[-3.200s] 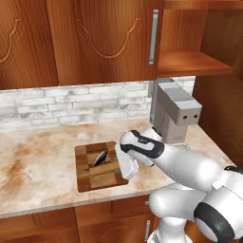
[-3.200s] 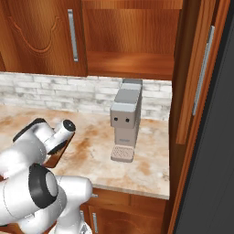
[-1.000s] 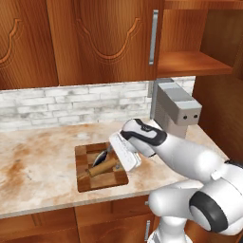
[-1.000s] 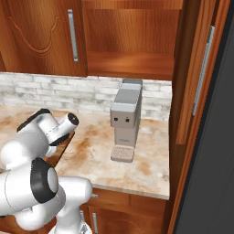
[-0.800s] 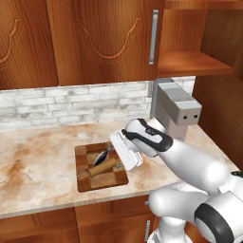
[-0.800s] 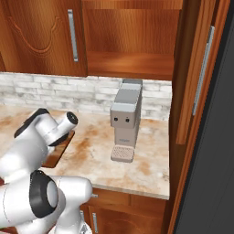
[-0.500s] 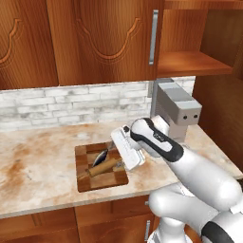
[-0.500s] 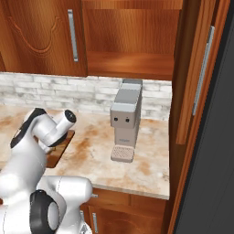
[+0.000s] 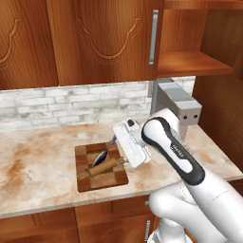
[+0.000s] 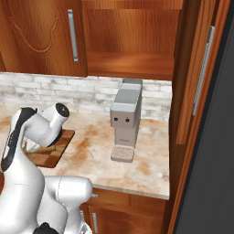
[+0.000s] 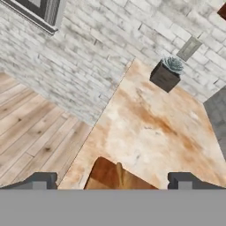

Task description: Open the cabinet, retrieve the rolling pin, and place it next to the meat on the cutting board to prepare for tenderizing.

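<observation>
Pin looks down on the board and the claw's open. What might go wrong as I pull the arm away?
The rolling pin lies slantwise on the cutting board, close against the meat; being round, it may roll or nudge the fish. The open claw hangs over the right part of the board, so a careless retreat might clip the pin. The coffee machine stands close behind the arm.

The cutting board (image 9: pixel 102 171) is checkered in dark and light brown blocks; on it lie the light tan rolling pin (image 9: pixel 103 166) and the dark grey-black meat (image 9: pixel 101 155) with a silvery sheen. The tabletop (image 9: pixel 38 166) is cream marble mottled with rusty orange. The cabinet (image 10: pixel 132 36) is reddish-brown wood, its bar handle (image 10: pixel 202 71) silver. The backsplash (image 9: pixel 71 102) is pale grey-white brick. The coffee machine (image 10: pixel 125 119) is grey. A dark-potted plant (image 11: pixel 167 73) has grey-green leaves.
</observation>
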